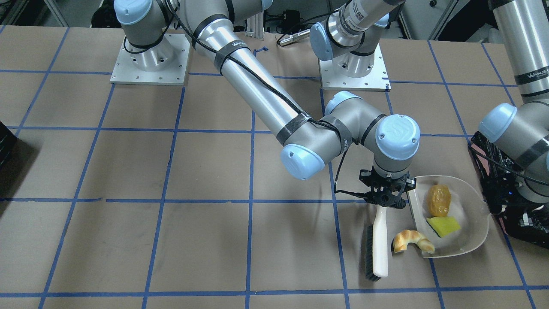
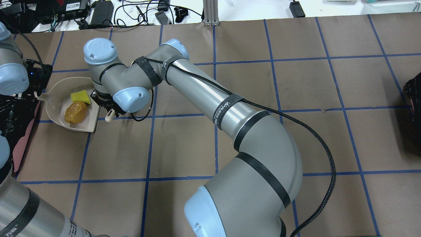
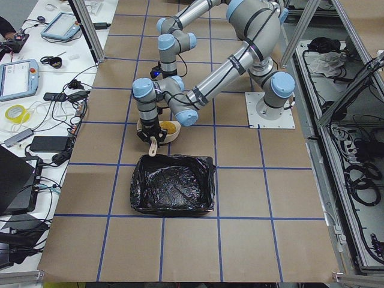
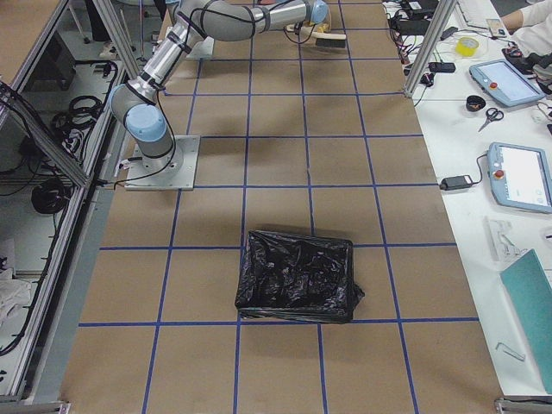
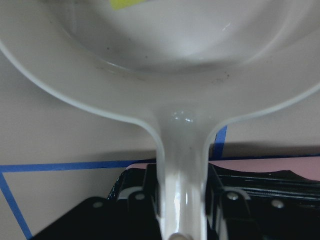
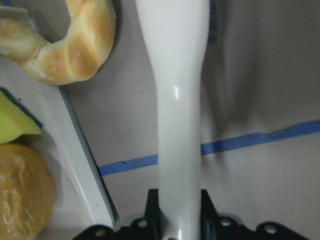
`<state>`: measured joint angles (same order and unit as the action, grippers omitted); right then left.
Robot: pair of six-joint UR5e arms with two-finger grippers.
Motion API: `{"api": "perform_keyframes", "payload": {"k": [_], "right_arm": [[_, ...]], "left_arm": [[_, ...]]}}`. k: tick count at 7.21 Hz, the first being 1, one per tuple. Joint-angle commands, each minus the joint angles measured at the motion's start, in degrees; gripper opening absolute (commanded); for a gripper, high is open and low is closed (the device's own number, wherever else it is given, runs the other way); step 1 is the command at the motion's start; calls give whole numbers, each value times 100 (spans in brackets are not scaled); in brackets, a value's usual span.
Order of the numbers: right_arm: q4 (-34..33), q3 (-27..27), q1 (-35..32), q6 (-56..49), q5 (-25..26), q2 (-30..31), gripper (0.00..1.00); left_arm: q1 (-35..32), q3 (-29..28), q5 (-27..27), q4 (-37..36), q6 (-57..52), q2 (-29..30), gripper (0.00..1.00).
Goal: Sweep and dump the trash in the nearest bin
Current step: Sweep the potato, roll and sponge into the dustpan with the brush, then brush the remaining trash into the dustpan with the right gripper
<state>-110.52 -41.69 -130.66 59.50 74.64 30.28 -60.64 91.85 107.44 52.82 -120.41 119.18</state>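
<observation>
The white dustpan lies on the table with the orange-yellow oval and the yellow-green wedge inside it. The croissant piece lies on the table, touching the pan's front lip. My right gripper is shut on the white brush, which lies beside the croissant with its dark bristles away from it. My left gripper is shut on the dustpan handle. The pink-sided bin with its black bag stands right behind the pan's handle. The right wrist view shows the croissant next to the brush handle.
A second dark container stands at the far opposite table edge. My right arm stretches across the table's middle. The two arm bases are bolted on plates along the robot's side. Blue tape lines grid the brown tabletop.
</observation>
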Motion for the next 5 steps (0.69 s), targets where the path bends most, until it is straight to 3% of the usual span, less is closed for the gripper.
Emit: {"api": "perform_keyframes", "payload": {"k": [1, 4, 5], "right_arm": [[-23, 265, 5, -44, -46, -197, 0], [-110, 662, -82, -578, -20, -496, 0], [-415, 662, -248, -598, -29, -566, 0]], "left_arm": [[0, 0, -4, 0, 0, 9, 0], [0, 35, -4, 0, 9, 0, 0], [0, 44, -4, 0, 0, -35, 0]]}}
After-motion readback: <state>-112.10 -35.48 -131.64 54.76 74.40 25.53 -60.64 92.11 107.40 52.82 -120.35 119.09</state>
